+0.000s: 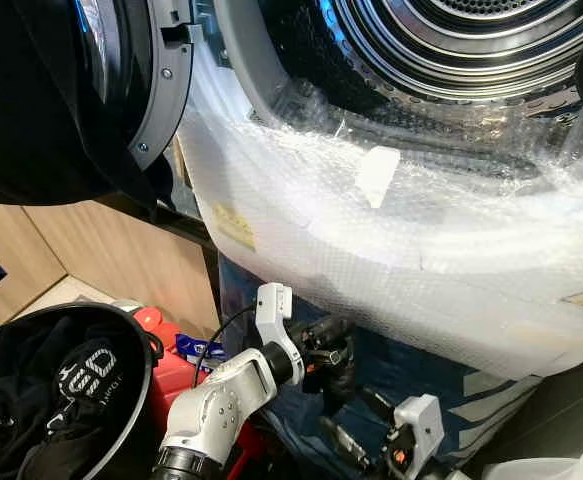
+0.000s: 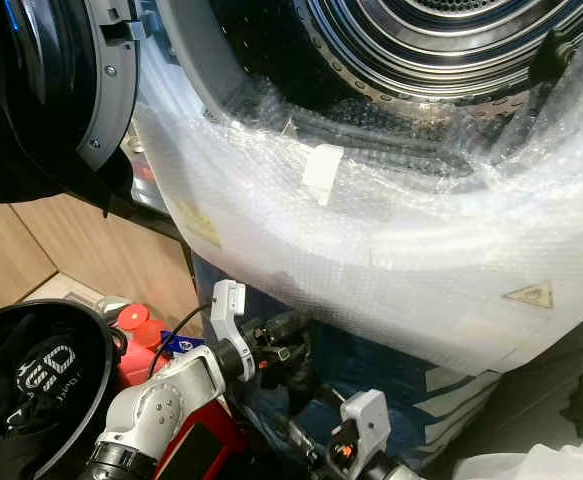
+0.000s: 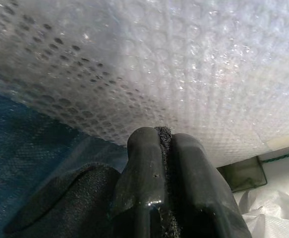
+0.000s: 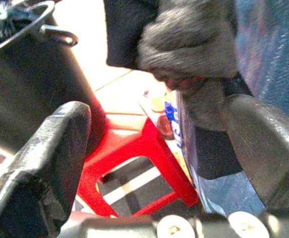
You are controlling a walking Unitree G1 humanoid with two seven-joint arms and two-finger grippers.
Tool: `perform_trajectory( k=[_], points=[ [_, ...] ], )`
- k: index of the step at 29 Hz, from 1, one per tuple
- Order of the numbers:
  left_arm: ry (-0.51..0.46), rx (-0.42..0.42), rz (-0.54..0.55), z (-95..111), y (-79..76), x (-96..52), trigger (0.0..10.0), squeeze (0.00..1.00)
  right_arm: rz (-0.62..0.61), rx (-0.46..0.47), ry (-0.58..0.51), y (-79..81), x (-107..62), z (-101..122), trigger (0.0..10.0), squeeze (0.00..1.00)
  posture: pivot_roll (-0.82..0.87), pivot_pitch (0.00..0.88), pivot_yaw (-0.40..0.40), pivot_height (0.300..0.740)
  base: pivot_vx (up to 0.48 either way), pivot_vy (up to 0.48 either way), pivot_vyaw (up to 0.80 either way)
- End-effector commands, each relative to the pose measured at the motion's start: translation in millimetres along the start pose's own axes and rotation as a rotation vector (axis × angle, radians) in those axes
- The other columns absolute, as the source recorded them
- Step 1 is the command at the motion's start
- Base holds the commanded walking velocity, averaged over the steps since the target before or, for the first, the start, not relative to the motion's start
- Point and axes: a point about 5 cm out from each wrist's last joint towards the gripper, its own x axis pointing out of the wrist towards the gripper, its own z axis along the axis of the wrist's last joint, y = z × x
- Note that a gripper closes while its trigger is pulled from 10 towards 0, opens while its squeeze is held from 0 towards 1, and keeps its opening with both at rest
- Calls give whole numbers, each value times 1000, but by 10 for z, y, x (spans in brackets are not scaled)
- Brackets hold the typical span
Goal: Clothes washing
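Two grippers worked below the drum: my left gripper [image 1: 333,352] clenched soft, limp dark cloth [image 3: 65,198], my right gripper [image 4: 154,163] gaped at five o'clock.

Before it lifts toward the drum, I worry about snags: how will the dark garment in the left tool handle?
Probably floppy: the dark garment bunches around the left tool, pinched shut on it. Likely light, a small wad. It may catch on the bubble wrap just above.

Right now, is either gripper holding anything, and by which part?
The left gripper has its jaws closed on a thin edge of dark cloth. The right gripper is open, holding nothing.
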Motion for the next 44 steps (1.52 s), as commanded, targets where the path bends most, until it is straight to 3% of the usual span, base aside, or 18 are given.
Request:
perform_trajectory(
  k=[1,16,25,30,31,44],
  points=[
    [18,-3,10,-20,-9,28,0,0,6,-38,11,30,24,11,10000,0,-36,105,35,740,0,0,0],
    [65,-17,30,-124,-51,74,0,0,-248,-108,-15,-53,287,135,10000,0,-23,106,27,740,0,0,0],
    [79,-21,15,-139,-94,83,0,0,-468,-48,-89,-203,310,200,10000,0,-28,109,30,740,0,0,0],
    [84,-23,7,-151,-107,76,0,0,-496,-23,-93,-247,312,195,10000,0,-25,107,28,740,0,0,0],
    [83,-23,6,-150,-110,76,0,0,-498,-24,-88,-251,313,183,0,0,-22,107,27,740,0,0,0],
    [82,-13,9,-145,-104,52,0,0,-475,-10,-100,-243,325,153,0,0,-16,95,20,740,0,0,0]
  ],
)
